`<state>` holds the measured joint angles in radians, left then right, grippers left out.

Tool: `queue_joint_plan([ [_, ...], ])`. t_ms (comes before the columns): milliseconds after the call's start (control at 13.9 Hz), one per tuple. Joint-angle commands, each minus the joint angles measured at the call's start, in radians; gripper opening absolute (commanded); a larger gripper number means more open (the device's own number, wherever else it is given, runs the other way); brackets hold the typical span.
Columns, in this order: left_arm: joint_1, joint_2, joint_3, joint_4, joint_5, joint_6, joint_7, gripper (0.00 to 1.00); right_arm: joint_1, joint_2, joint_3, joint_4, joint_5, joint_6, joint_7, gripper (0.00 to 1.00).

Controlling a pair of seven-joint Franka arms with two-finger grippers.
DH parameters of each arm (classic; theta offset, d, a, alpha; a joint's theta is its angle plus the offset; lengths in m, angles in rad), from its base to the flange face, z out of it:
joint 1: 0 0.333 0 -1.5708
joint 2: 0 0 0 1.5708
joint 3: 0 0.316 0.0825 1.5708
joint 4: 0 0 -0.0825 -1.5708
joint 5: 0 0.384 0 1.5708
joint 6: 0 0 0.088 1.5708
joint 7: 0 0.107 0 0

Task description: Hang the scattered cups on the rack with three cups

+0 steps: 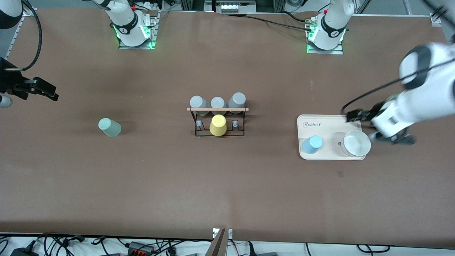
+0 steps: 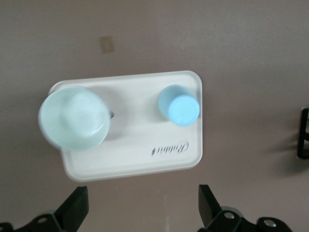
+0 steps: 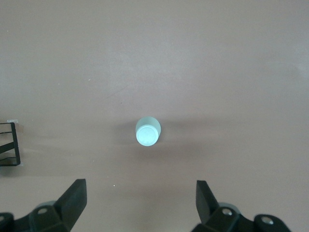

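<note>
The cream tray [image 1: 334, 120] carries the script word "Rabbit" near one corner, also legible in the left wrist view [image 2: 169, 147].

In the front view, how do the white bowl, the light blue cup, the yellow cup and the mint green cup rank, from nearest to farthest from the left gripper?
Measured from the left gripper, open beside the tray:
1. White bowl, on the tray's end next to the gripper.
2. Light blue cup, on the tray's rack-side end.
3. Yellow cup, on the rack at mid-table.
4. Mint green cup, toward the right arm's end.
</note>
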<state>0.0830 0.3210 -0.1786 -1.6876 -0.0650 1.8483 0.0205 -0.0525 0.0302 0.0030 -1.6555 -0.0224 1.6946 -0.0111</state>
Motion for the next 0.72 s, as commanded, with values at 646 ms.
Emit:
queue_joint_plan([
  [646,-0.088,0.306,-0.002,0.060,-0.007,0.179,-0.039,1.00,-0.020,0.002,0.012,-0.007,0.015,0.014,-0.020,1.00],
])
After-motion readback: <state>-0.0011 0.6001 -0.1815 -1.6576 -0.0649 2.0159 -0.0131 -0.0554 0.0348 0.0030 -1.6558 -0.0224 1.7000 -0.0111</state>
